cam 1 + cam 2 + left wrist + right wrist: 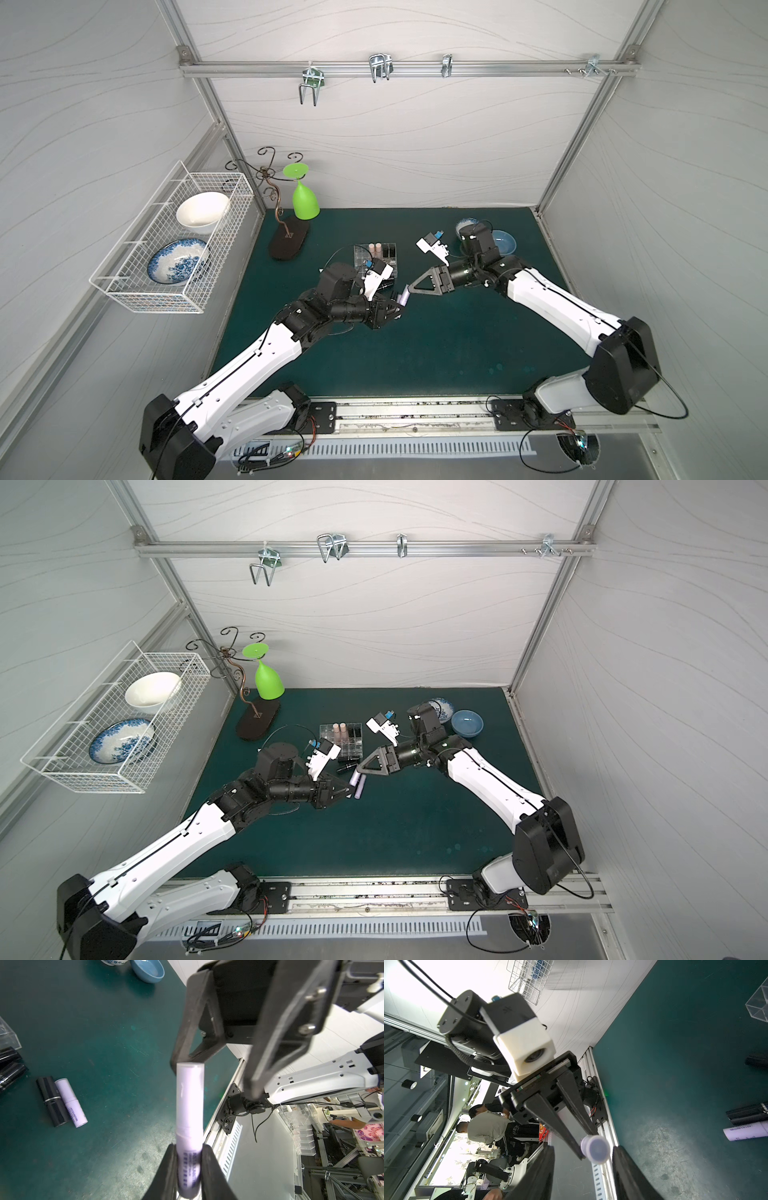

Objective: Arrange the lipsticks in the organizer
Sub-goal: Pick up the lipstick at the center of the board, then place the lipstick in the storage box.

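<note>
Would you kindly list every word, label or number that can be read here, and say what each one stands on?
"ASTAXANTHIN": along the loose lilac lipstick lying on the mat.
Smaller print beside it: too small to read.
Dark print on the held lilac lipstick in the left gripper: blurred, unreadable.
White letters on a bystander's black top: not clear enough to read.
Nothing else is legible.
</note>
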`<state>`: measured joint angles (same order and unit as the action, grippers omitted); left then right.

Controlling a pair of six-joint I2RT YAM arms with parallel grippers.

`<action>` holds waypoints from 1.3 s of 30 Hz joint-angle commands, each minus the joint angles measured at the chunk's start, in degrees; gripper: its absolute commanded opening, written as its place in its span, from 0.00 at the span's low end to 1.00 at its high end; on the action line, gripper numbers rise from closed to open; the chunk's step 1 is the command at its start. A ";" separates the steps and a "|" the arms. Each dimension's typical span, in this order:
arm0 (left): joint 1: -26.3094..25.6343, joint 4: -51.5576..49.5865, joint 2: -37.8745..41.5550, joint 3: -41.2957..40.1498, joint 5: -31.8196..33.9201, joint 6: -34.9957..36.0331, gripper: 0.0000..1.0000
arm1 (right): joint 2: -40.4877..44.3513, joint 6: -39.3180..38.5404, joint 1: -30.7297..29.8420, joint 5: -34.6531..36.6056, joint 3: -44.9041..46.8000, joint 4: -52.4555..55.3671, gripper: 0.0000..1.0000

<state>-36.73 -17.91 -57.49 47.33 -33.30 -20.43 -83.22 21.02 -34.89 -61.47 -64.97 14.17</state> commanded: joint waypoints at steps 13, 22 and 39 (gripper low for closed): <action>-0.18 0.48 -0.11 -0.26 5.16 1.53 0.52 | -1.02 0.45 -1.42 3.84 -1.35 -0.76 0.17; -0.10 -3.20 0.68 -2.63 30.95 -1.45 0.77 | -4.25 -4.62 -2.12 34.77 -4.97 1.30 0.15; -0.05 2.84 0.32 -9.35 46.67 -4.89 0.67 | -27.11 -14.76 -6.68 65.23 -20.60 -8.44 0.15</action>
<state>-36.82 -18.37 -58.00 38.33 10.55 -25.58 -108.68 8.43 -41.34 -0.73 -82.83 8.36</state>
